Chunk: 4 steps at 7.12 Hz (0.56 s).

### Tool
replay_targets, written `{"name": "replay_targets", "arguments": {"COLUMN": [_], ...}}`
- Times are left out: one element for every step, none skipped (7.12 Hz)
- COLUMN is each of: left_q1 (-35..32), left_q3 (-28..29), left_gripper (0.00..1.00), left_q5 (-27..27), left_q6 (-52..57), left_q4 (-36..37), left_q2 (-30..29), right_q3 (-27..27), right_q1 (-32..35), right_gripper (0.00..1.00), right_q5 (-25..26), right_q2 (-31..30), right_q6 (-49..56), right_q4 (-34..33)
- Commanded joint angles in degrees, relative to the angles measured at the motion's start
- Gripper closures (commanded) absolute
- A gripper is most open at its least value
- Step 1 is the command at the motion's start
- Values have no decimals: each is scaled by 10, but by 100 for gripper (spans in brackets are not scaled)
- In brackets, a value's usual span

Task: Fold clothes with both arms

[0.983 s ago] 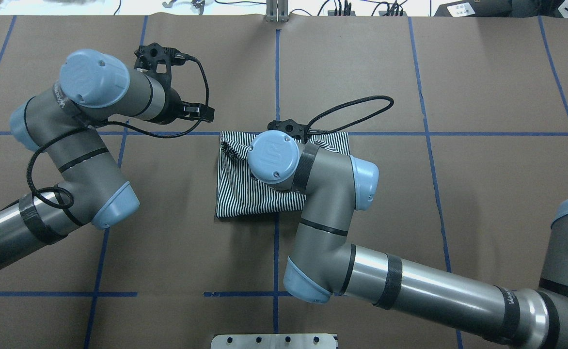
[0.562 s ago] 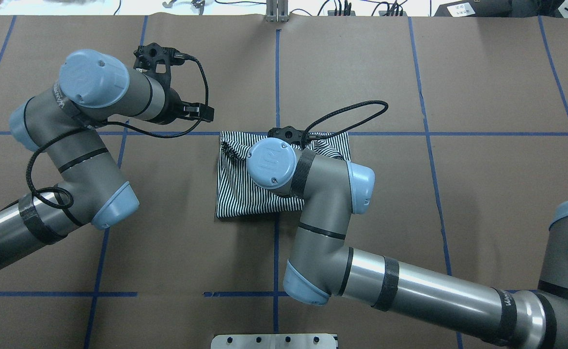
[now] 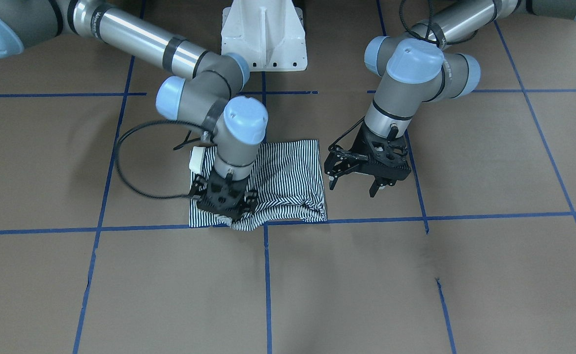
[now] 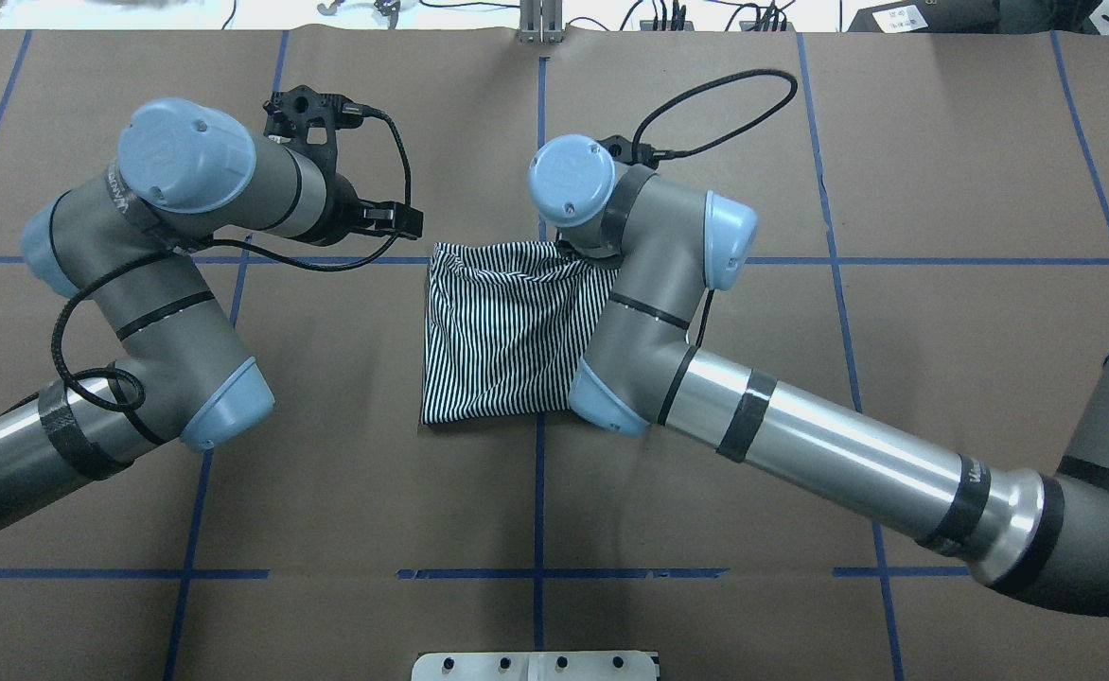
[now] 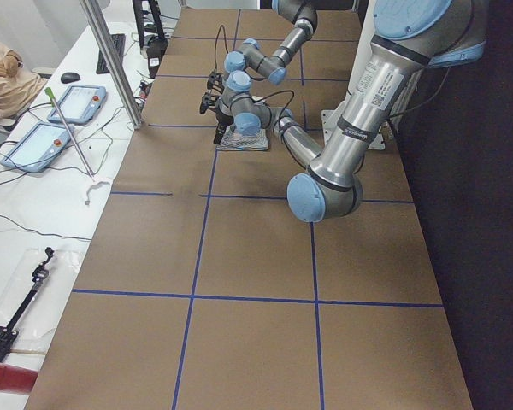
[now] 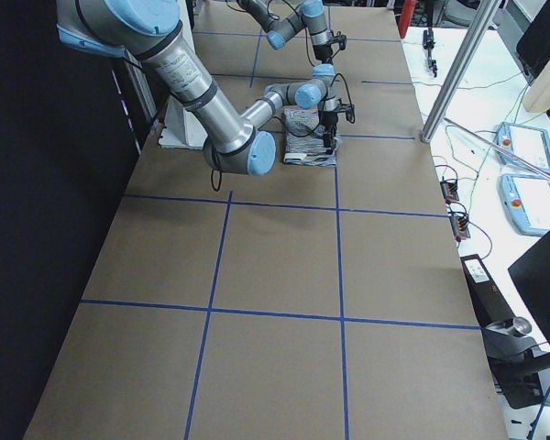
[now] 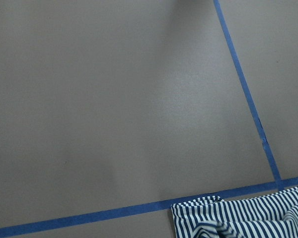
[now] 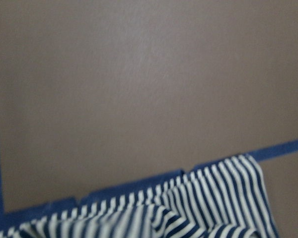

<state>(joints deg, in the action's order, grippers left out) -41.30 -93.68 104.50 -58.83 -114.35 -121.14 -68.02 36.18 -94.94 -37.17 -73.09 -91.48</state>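
Navy-striped polo shirt [image 4: 498, 331] lies nearly square, collar [image 3: 197, 158] at robot's right.

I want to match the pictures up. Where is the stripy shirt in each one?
Front-facing: shirt left of centre.
Overhead: shirt at centre.
Exterior left: shirt tiny, top middle.
Exterior right: shirt tiny, top middle.
Left wrist: shirt in bottom-right corner.
Right wrist: shirt along bottom edge.
Shared landmark: blue tape line beside its edge.

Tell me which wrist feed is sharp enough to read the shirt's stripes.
Left wrist view: sharp, stripes on the shirt crisp, a soft glare patch on the table. Right wrist view: blurred throughout, stripes smeared.
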Motion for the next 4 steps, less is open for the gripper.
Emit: {"name": "replay_targets", "arguments": {"left_q1": [6, 27, 56, 99], "left_q3": [6, 10, 14, 43], "left_gripper": [0, 0, 0, 0], "left_q5": [-1, -5, -28, -86], "left_q6": [-26, -49, -79, -122], "left_q4": [3, 6, 10, 11], "left_q2": [-1, -4, -8, -32], "right_q3": [78, 96, 47, -24], "right_q1": [70, 98, 102, 103], "right_gripper": [0, 0, 0, 0], "right_q5": [-28, -58, -80, -102], "right_q2": [8, -1, -18, -49], "right_q6": [69, 84, 83, 84], "right_q4": [47, 113, 132, 127]}}
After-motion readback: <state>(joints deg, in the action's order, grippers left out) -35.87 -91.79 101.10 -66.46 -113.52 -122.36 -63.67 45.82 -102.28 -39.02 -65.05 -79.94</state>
